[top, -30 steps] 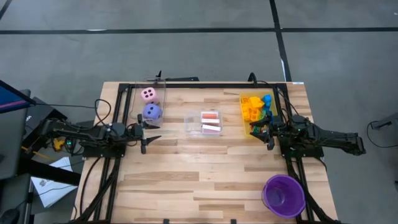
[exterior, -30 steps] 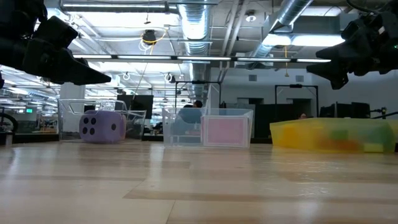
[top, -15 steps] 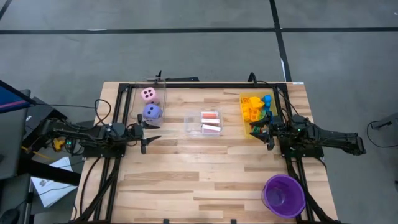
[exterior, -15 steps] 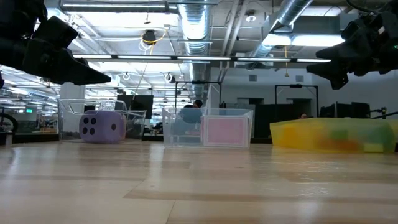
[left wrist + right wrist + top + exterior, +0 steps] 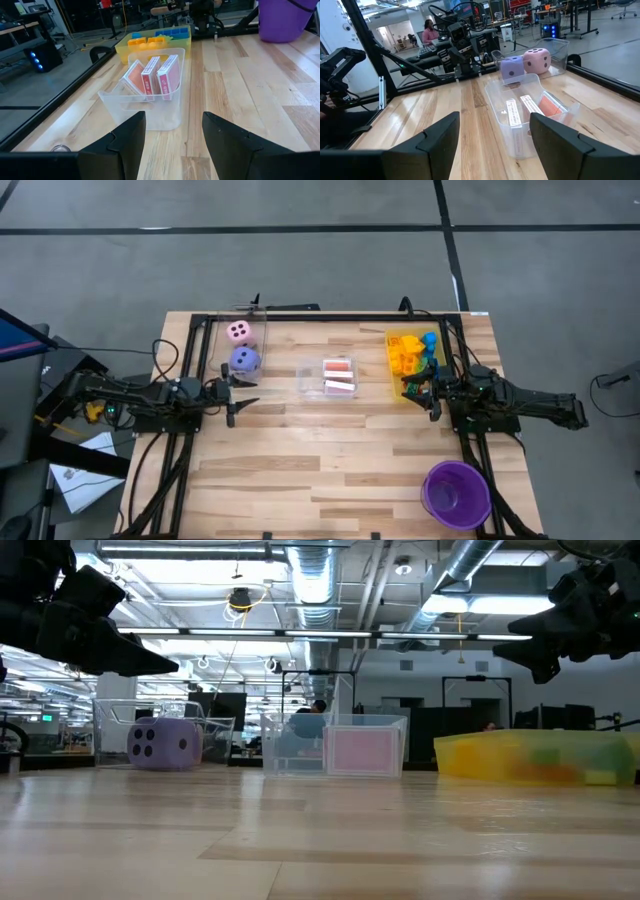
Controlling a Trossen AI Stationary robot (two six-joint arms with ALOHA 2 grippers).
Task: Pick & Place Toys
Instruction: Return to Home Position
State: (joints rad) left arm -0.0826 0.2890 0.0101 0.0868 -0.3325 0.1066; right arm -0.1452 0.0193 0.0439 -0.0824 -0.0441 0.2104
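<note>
Pink-backed cards (image 5: 152,75) stand on edge in a clear bin (image 5: 339,378) at the table's middle. Several bricks (image 5: 410,352), yellow, orange and blue, lie in a yellow see-through bin (image 5: 535,757) at the far right. A purple die (image 5: 244,360) sits in another clear bin at the far left, with a pink die (image 5: 239,332) just beyond it in the same bin (image 5: 555,47). My left gripper (image 5: 250,390) hovers open at the left, pointing toward the card bin. My right gripper (image 5: 412,392) hovers open at the right, next to the yellow bin's near end. Both (image 5: 172,145) (image 5: 495,150) hold nothing.
A large round purple cup (image 5: 456,492) stands at the near right corner. A black frame (image 5: 330,317) runs along the table's far side and down both sides under the arms. Bare wood (image 5: 330,460) fills the near half between the arms.
</note>
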